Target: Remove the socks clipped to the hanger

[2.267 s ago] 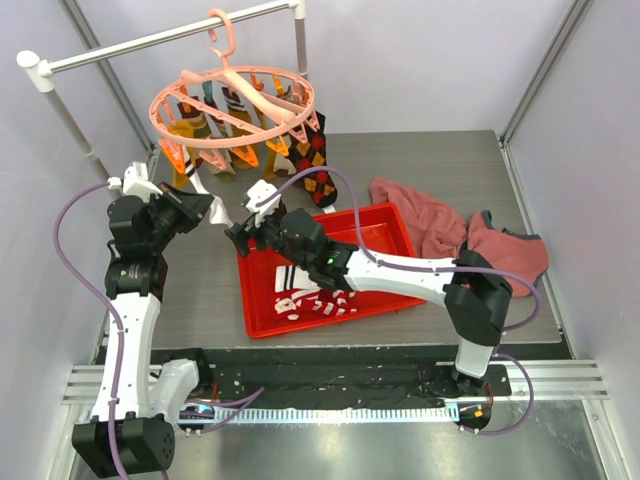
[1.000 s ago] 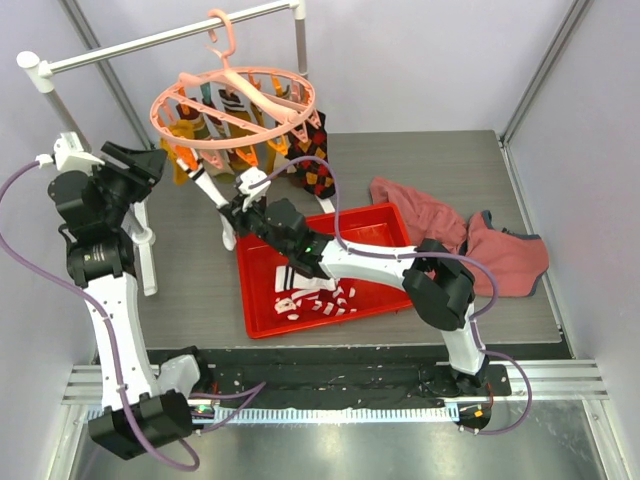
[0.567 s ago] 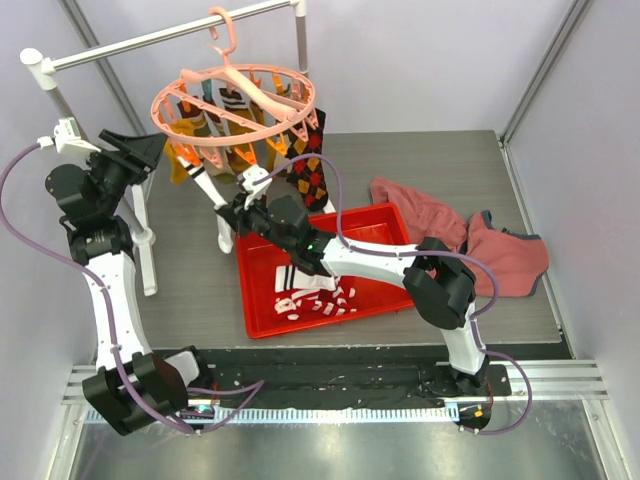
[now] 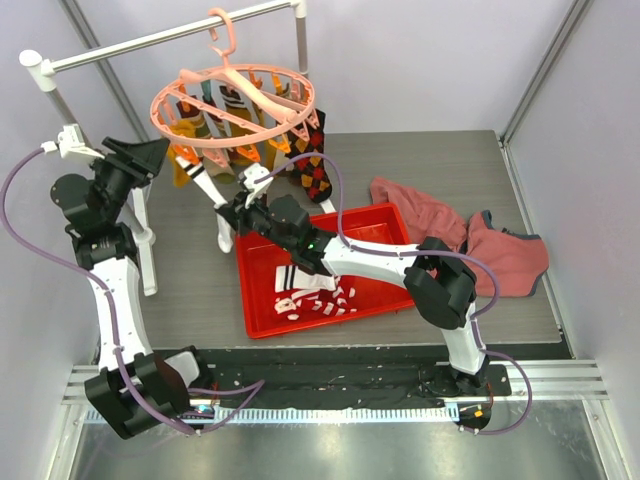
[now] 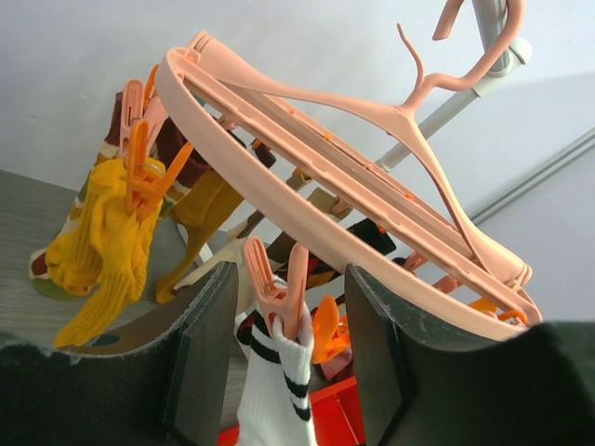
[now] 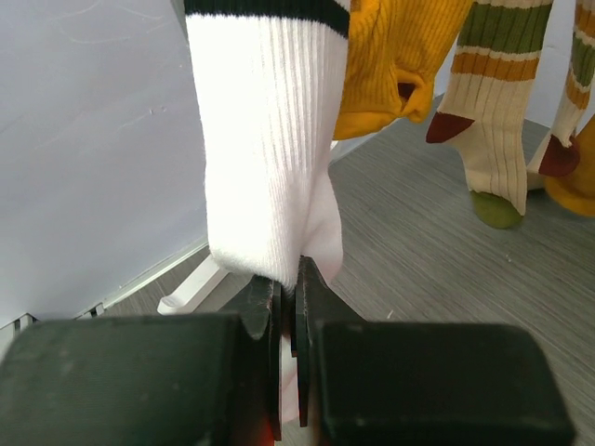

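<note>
The salmon-pink round hanger (image 4: pixel 232 105) hangs by its hook from the white rail, with several socks pegged under its ring. A white sock with dark bands (image 5: pixel 274 400) hangs from a pink peg (image 5: pixel 279 293). My left gripper (image 5: pixel 288 358) is open, one finger on each side of that peg with gaps showing. My right gripper (image 6: pixel 288 279) is shut on the lower end of the same white sock (image 6: pixel 270 139) (image 4: pixel 208 187), which stretches from hanger to gripper. Mustard socks (image 5: pixel 107 237) and a dark argyle sock (image 4: pixel 315 175) stay clipped.
A red tray (image 4: pixel 395 225) below the hanger holds striped socks (image 4: pixel 315 295). A reddish-pink cloth (image 4: pixel 450 235) lies to the right of the tray. The white rail (image 4: pixel 150 42) and its post (image 4: pixel 145 240) stand close beside my left arm.
My left gripper has edged up to the hanger and its jaws have opened around the peg. My right gripper has closed on the white sock and barely moved.
</note>
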`<move>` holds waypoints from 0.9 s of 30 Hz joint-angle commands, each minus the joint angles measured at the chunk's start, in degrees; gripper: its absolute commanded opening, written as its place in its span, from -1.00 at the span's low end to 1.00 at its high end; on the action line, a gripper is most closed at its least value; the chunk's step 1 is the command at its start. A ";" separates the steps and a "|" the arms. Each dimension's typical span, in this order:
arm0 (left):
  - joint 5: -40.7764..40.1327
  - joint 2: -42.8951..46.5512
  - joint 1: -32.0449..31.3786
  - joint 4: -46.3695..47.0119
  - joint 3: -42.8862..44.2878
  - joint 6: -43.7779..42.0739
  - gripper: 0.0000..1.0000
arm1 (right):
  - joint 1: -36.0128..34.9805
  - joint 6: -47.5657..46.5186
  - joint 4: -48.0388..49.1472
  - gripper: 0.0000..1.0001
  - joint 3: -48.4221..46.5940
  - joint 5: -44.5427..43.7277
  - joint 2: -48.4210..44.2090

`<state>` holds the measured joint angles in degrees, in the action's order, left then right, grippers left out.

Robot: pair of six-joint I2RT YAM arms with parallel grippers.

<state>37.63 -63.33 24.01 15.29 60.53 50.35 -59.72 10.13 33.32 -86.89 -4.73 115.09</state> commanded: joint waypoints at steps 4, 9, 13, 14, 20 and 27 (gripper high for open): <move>0.35 2.86 -0.37 -2.01 -1.30 -1.13 0.08 | -0.04 1.91 2.63 -0.98 -1.26 0.69 -3.38; -0.36 2.69 -0.37 -2.20 -0.86 -1.39 0.13 | -0.04 2.35 2.80 -0.98 -1.35 0.95 -3.47; 1.65 -0.12 -0.37 0.87 -1.03 -0.17 0.13 | -0.04 2.44 2.80 -0.98 -1.35 1.39 -3.64; 1.92 -0.56 -0.37 1.84 -1.20 0.36 0.13 | 0.05 2.44 2.72 -0.98 -1.35 1.48 -3.73; 3.76 -3.55 -0.37 8.00 -0.77 4.05 0.11 | -0.04 2.52 2.63 -0.98 -1.35 2.27 -4.08; 6.23 -6.01 -0.37 15.47 -0.68 8.36 0.05 | -0.04 2.09 2.54 -0.98 -1.70 2.36 -3.73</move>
<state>41.04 -68.75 23.75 22.41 59.05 55.48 -59.72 12.23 33.34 -86.89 -2.83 115.09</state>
